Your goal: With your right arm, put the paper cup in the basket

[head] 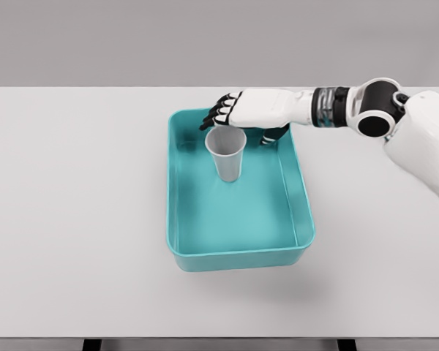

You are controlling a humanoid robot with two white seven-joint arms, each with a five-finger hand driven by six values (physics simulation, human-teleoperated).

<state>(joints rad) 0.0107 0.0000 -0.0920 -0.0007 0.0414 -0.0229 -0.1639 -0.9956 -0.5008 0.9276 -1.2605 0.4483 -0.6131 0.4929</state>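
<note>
White tabletop, teal basket (305,219) at centre, and the paper cup (227,155) stands upright inside toward 12 o'clock, the right hand (238,117) spread loose just above its rim, so only a clean retreat looks left.

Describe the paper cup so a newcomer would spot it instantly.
On the white table sits a teal basket. Inside its far half stands an upright pale grey paper cup, just below the right hand. It is the only object in the basket.

1 head view looks steeply down onto the table (73,219).
</note>
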